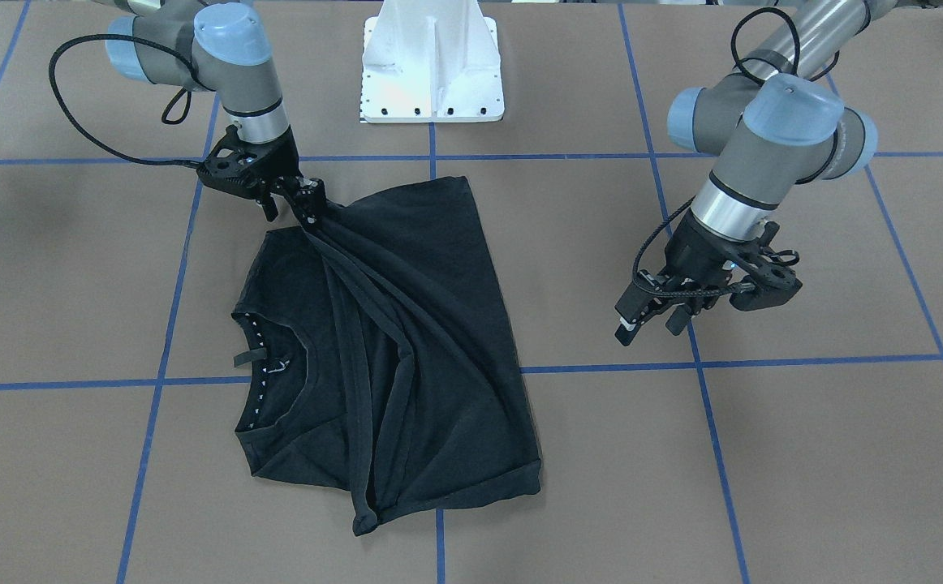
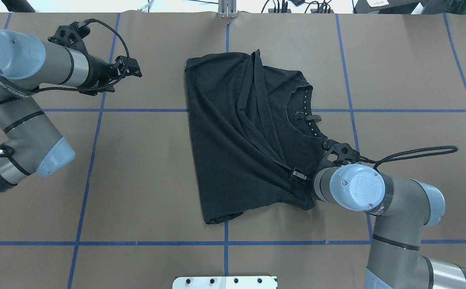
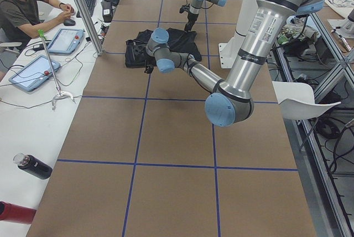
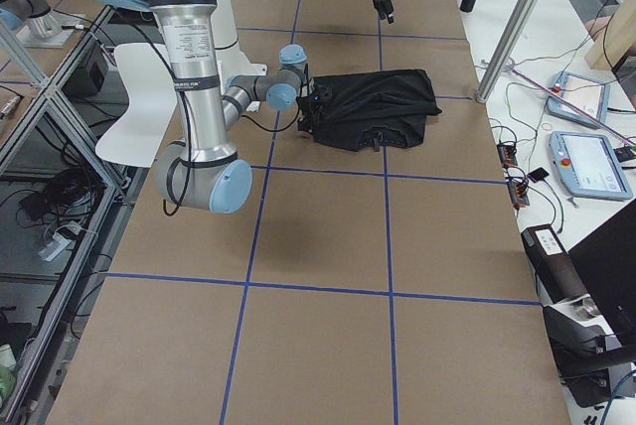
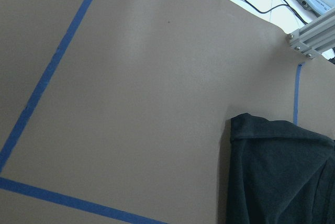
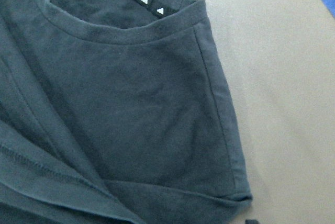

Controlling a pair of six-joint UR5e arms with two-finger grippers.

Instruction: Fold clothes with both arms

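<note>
The black T-shirt (image 1: 439, 324) lies near the middle of the brown table (image 1: 764, 454), straddling one of the blue tape lines (image 1: 601, 367) that mark out the grid. Its collar (image 1: 260, 381), with small white marks along the inside, faces the robot's right side. From where I stand the shirt looks partly folded. One layer is drawn across the body, and long hems and creases fan out from a single pinched point towards the shirt's far corner.

That pinched point is at the right gripper (image 1: 313, 207). Its fingers are opening over a bunch of fabric at the shirt's edge nearest the white pedestal base (image 1: 432, 65). The cloth lies on the table beneath it, in loose ridges. The right arm (image 1: 228, 49) reaches in low over that side. Its wrist camera sees only the shoulder and neckline up close.

The left gripper (image 1: 650, 316) hangs over bare table, well apart from the shirt. Its fingers are spread with nothing between them. The left arm (image 1: 772, 138) is bent at the elbow above it. Its wrist camera sees mostly brown paper, with just a corner of the shirt at the edge.

Off to the side, a person (image 3: 22, 10) sits at a white bench with tablets on it.
</note>
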